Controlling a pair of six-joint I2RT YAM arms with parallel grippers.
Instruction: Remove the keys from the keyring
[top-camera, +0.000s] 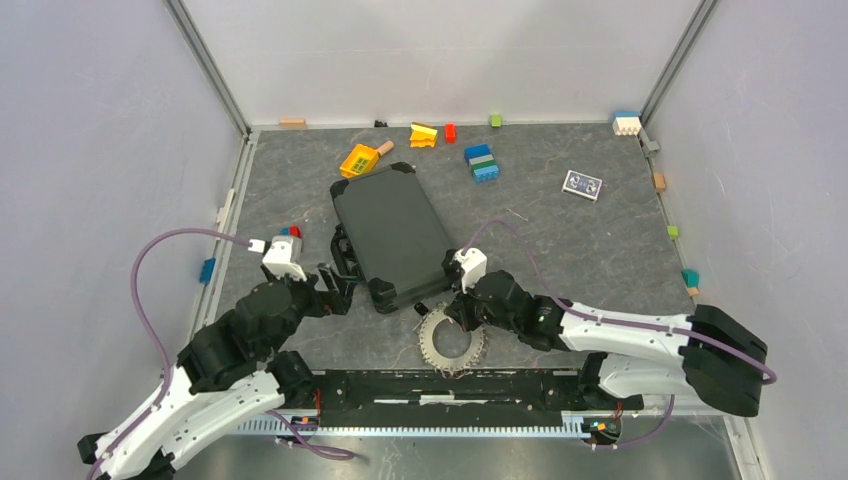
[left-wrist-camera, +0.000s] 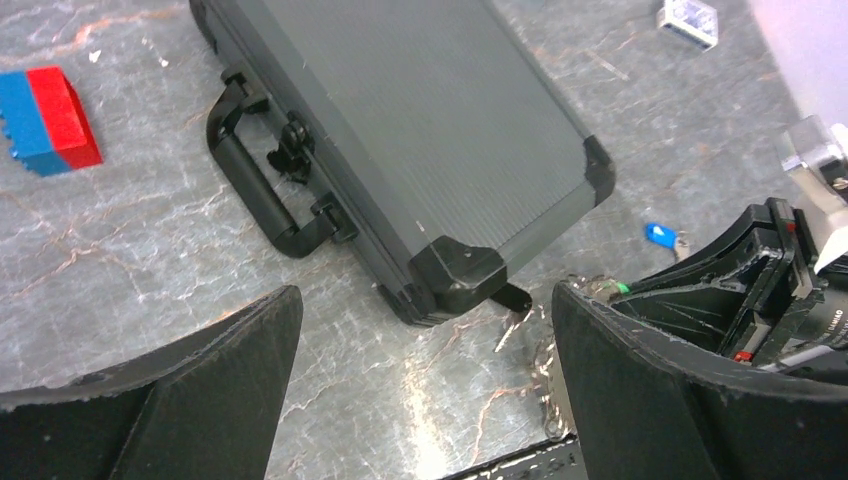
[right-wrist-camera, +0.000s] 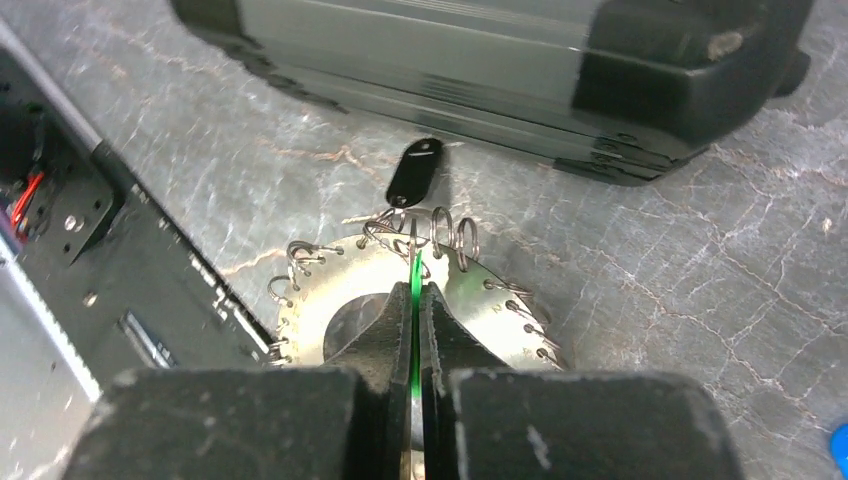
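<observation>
The keyring (top-camera: 452, 343) lies flat near the table's front edge, the small wire rings around its rim sticking out like gear teeth. A black-headed key (right-wrist-camera: 415, 172) points toward the case. A blue-headed key (left-wrist-camera: 657, 235) lies apart on the table. My right gripper (right-wrist-camera: 416, 290) stands over the ring, shut on the thin green tag (right-wrist-camera: 415, 262), which is pinched edge-on between its fingers. My left gripper (left-wrist-camera: 425, 390) is wide open over bare table by the case's near corner, nothing between its fingers (left-wrist-camera: 150, 400). The right arm hides part of the ring from above.
A dark grey hard case (top-camera: 390, 235) with a handle (left-wrist-camera: 255, 185) lies just behind both grippers. A blue and red brick (left-wrist-camera: 45, 120) sits left of it. Toy bricks (top-camera: 482, 162) and a card (top-camera: 582, 184) lie at the back. A black rail (top-camera: 450, 385) runs along the front edge.
</observation>
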